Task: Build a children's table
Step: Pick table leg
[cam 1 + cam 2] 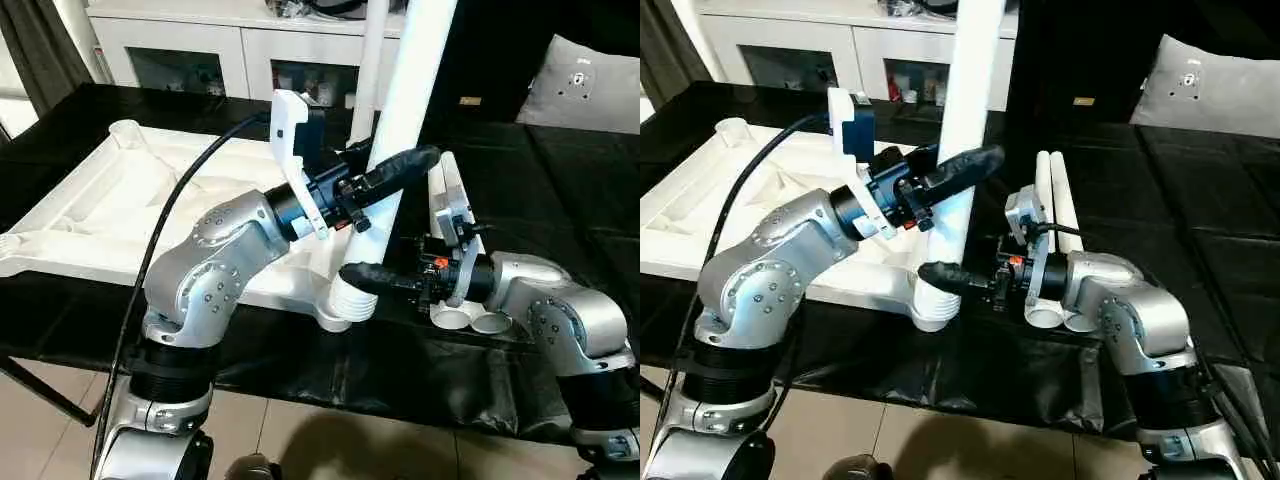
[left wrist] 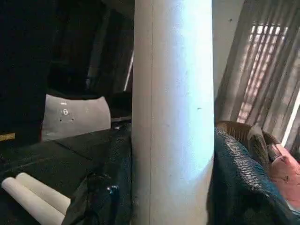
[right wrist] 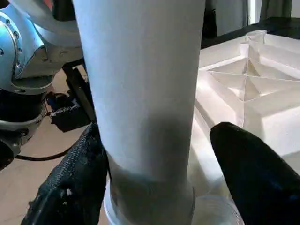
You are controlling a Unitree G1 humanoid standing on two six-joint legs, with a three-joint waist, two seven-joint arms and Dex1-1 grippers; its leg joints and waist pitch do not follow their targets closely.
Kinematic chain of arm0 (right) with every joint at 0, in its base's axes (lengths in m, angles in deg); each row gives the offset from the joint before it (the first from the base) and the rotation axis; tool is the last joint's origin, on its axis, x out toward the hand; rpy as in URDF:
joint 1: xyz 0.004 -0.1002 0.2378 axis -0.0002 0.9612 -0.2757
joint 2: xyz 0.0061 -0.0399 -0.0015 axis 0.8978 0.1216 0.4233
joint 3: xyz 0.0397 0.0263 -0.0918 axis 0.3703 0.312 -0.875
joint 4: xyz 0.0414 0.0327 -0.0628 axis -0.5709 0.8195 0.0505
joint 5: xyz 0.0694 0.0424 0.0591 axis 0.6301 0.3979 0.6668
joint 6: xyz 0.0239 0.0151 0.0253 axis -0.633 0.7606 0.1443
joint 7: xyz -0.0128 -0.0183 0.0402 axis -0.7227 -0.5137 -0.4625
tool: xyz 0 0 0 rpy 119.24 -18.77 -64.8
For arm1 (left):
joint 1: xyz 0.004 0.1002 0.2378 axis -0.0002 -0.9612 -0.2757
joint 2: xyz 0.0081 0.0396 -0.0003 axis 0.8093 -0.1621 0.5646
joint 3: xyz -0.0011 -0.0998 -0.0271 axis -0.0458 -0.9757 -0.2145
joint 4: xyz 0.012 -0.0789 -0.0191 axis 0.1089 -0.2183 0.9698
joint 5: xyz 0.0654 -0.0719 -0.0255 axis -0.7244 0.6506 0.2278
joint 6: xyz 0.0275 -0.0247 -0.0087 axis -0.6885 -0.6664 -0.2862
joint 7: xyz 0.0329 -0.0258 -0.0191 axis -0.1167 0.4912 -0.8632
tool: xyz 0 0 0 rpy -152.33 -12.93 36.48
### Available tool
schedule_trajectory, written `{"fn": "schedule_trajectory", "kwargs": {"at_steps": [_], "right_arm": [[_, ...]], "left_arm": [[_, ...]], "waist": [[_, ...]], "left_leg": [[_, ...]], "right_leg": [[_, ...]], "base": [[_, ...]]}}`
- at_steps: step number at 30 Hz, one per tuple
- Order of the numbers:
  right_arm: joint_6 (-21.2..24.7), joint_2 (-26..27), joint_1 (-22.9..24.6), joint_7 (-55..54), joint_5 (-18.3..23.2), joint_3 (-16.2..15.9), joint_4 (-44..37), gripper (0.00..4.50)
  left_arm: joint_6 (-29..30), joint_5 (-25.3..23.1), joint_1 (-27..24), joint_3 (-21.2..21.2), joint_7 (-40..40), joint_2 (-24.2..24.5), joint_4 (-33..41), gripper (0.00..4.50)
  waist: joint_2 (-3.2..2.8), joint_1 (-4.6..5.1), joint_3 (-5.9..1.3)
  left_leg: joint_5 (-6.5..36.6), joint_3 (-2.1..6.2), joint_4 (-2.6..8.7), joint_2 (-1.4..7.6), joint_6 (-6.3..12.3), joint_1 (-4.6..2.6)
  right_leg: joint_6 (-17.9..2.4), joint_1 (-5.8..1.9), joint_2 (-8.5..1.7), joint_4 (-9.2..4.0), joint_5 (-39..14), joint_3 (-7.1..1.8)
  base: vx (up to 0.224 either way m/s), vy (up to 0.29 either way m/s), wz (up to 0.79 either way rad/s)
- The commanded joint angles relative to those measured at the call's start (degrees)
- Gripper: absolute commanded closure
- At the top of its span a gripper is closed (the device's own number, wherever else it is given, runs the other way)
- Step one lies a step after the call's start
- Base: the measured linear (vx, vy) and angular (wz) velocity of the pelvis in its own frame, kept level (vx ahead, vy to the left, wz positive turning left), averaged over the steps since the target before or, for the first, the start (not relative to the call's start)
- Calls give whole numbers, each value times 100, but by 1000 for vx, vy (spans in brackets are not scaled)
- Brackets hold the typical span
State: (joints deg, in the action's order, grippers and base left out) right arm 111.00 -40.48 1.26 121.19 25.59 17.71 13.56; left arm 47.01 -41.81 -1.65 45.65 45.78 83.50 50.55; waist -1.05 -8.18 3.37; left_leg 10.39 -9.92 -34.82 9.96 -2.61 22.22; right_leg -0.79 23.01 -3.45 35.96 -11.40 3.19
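The white table top (image 1: 120, 210) lies ribbed side up on a black cloth. One white leg (image 1: 415, 80) is held upright beside the near right corner socket (image 1: 345, 305). My left gripper (image 1: 405, 170) is shut on this leg partway up, its fingers (image 2: 105, 197) pressed against both sides. Lower down, my right gripper (image 1: 360, 272) is open around the leg just above its threaded end; one finger (image 3: 248, 173) stands clear of the tube. A thinner white tube (image 1: 375, 60) rises behind the held leg. Two loose legs (image 1: 1055, 200) lie side by side next to my right wrist.
A white cabinet with glass doors (image 1: 240, 50) stands behind the work surface. A grey cushion (image 1: 585, 85) rests at the far right. A black cable (image 1: 170, 220) runs over my left arm. The black cloth's front edge (image 1: 330, 385) lies close below the socket.
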Motion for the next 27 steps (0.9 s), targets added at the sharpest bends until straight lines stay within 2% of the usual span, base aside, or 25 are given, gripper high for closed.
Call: {"fn": "schedule_trajectory", "kwargs": {"at_steps": [1, 12, 14, 18, 20, 22, 25, 27], "right_arm": [[-110, 14, -85, 50, -48, -47, 33, 98], [-124, 112, -65, 140, 36, -98, 27, 98], [-133, 118, -64, 150, 34, -107, 37, 131], [-115, 143, -59, 185, 31, -112, 60, 145], [-107, 149, -57, 194, 42, -112, 74, 177], [-105, 150, -57, 195, 48, -113, 77, 181], [-83, 151, -58, 202, 78, -113, 86, 222], [-70, 157, -51, 201, 83, -110, 82, 226]], "left_arm": [[-23, 11, 46, 77, -29, -19, 63, 271], [-106, -87, 45, 204, -67, -30, 10, 271], [-110, -85, 47, 207, -64, -30, 9, 271], [-123, -83, 47, 219, -61, -28, 13, 271], [-123, -80, 46, 223, -62, -26, 16, 271], [-123, -79, 45, 225, -62, -24, 17, 271], [-120, -99, 41, 253, -63, -10, 27, 271], [-103, -76, 49, 242, -53, -23, 29, 271]], "waist": [[85, -2, -419], [75, -7, -427], [77, -4, -426], [81, -6, -428], [81, -7, -428], [81, -6, -427], [88, -9, -427], [84, -13, -429]], "left_leg": [[596, 104, 346, 291, 203, -74], [580, 105, 341, 292, 214, -75], [572, 105, 341, 290, 211, -69], [563, 104, 339, 291, 214, -69], [560, 103, 338, 292, 219, -72], [566, 104, 339, 291, 216, -71], [564, 105, 341, 291, 218, -70], [550, 104, 335, 290, 223, -70]], "right_leg": [[-1016, -316, -462, -443, -936, -266], [-1035, -318, -461, -437, -884, -265], [-1030, -322, -459, -434, -884, -266], [-1036, -321, -462, -431, -880, -265], [-1036, -319, -463, -430, -871, -265], [-1036, -320, -463, -432, -877, -265], [-1023, -321, -461, -431, -890, -263], [-1029, -320, -463, -426, -870, -265]], "base": [[0, 0, 0], [0, 0, 0], [0, 0, 0], [0, 0, 0], [0, 0, 0], [0, 0, 0], [0, 0, 0], [0, 0, 0]]}}
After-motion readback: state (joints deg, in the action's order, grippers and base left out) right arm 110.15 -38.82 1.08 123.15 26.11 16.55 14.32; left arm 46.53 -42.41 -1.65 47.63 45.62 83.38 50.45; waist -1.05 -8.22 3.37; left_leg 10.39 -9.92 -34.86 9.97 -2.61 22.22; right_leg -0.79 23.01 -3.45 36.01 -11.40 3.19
